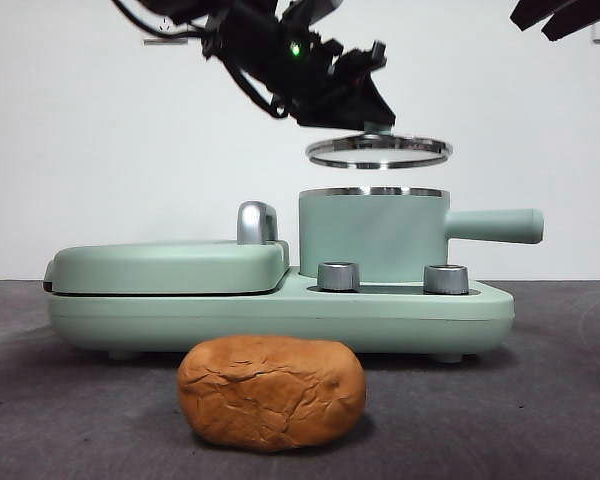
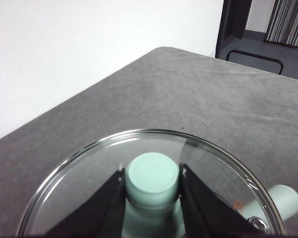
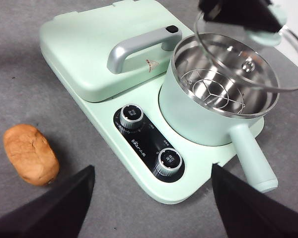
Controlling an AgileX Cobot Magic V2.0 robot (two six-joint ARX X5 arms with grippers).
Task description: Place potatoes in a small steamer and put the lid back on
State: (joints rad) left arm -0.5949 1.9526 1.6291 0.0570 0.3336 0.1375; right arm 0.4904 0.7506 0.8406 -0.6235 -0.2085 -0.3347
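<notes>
My left gripper (image 2: 152,172) is shut on the mint-green knob (image 2: 153,182) of the clear glass lid (image 1: 378,151). It holds the lid level a short way above the small steamer (image 1: 372,235), which stands open on its base. From the right wrist view the steamer (image 3: 198,116) shows a steel rack inside, with the lid (image 3: 290,62) hovering over its far side. The bread roll (image 1: 270,392), orange-brown and cracked, lies on the table in front of the appliance and also shows as the bread roll (image 3: 30,153) beside it. My right gripper (image 3: 152,169) is open, high above the appliance, holding nothing.
A flat mint-green grill plate (image 1: 170,265) with a chrome handle (image 1: 257,222) sits beside the steamer on the shared base (image 1: 480,315). Two steel dials (image 1: 338,276) face the front. The steamer's straight handle (image 1: 495,226) sticks out sideways. A black arm tip (image 1: 560,12) shows at the top corner.
</notes>
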